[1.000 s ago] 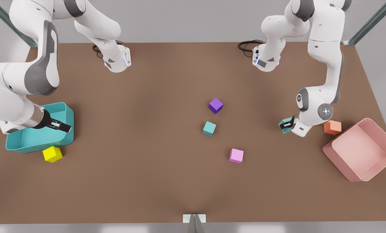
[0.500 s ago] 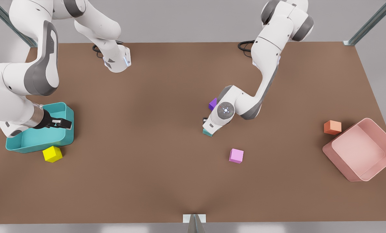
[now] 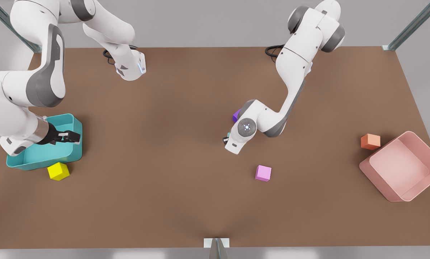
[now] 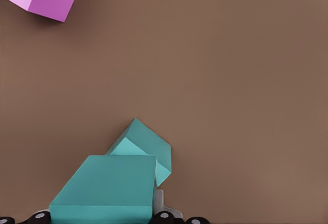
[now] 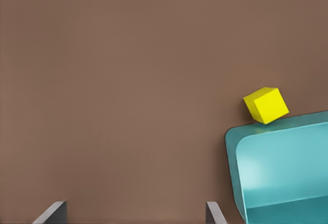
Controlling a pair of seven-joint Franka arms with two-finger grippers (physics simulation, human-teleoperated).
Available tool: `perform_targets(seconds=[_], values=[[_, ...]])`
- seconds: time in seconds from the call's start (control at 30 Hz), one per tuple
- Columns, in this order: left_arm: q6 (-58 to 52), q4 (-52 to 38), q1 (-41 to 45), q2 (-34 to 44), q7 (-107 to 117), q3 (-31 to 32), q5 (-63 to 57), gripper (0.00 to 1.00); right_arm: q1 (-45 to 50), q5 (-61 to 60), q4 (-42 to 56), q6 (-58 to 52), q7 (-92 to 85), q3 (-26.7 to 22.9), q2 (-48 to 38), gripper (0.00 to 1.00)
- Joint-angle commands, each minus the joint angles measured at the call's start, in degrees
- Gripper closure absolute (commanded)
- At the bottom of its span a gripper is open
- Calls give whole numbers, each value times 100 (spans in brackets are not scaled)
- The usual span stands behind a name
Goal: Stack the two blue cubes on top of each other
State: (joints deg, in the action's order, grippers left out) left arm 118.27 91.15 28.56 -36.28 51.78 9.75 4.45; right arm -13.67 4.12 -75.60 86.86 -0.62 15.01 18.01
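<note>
My left gripper is at the table's middle, shut on one blue cube. That cube hangs just above the second blue cube, which lies on the table turned at an angle and partly covered by the held one. In the front view the arm's wrist hides both cubes except a teal sliver. My right gripper waits at the front view's left, open over the rim of the teal bin, its fingertips wide apart with nothing between them.
A purple cube sits right behind the left wrist. A pink cube lies nearer the front. An orange cube and a pink bin are at the front view's right. A yellow cube touches the teal bin.
The left arm swung from the front view's right to the middle, carrying its blue cube over the other blue cube. The right gripper only turned slightly over the bin.
</note>
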Motion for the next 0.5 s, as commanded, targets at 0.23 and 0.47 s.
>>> perform_targets(seconds=[0.23, 0.47], values=[[91, 0, -17, -55, 1106, 1, 3, 0, -13, 28, 19, -37, -526, -16, 1, 0], [-340, -141, -105, 138, 1124, 89, 21, 0, -13, 19, 19, -37, -509, -16, 9, 0]])
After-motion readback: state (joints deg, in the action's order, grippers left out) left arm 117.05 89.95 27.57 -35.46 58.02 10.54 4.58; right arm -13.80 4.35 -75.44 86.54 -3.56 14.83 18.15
